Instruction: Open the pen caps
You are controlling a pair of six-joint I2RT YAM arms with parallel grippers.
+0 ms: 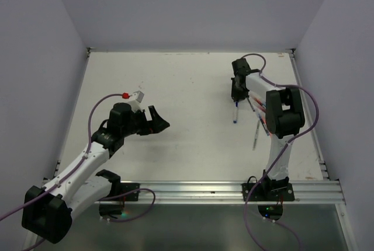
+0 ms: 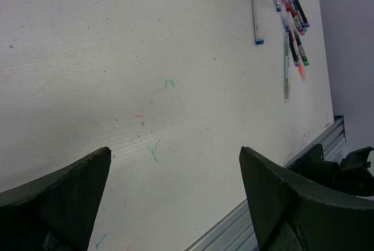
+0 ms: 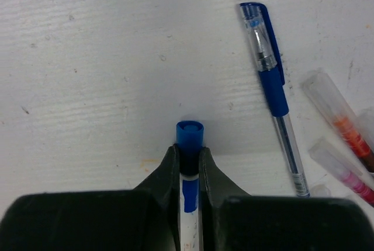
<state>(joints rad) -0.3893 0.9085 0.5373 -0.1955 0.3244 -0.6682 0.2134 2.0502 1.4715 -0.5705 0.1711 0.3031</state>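
Note:
My right gripper (image 3: 189,149) is shut on a white-barrelled pen's blue cap (image 3: 190,131), which sticks out past the fingertips. From above, this gripper (image 1: 236,98) is at the far right of the table and the pen (image 1: 235,112) runs toward the near side, ending in a blue tip. The pen (image 2: 255,14) also shows at the top of the left wrist view. My left gripper (image 1: 160,121) is at the table's left middle, jaws wide open (image 2: 175,152) over bare tabletop with nothing between them.
A loose cluster of other pens (image 1: 260,117) lies right of the held one: a blue capped gel pen (image 3: 272,82), an orange one (image 3: 345,122), a pink one (image 3: 345,172). An aluminium rail (image 1: 204,190) runs along the near edge. Walls enclose the white table (image 1: 187,87).

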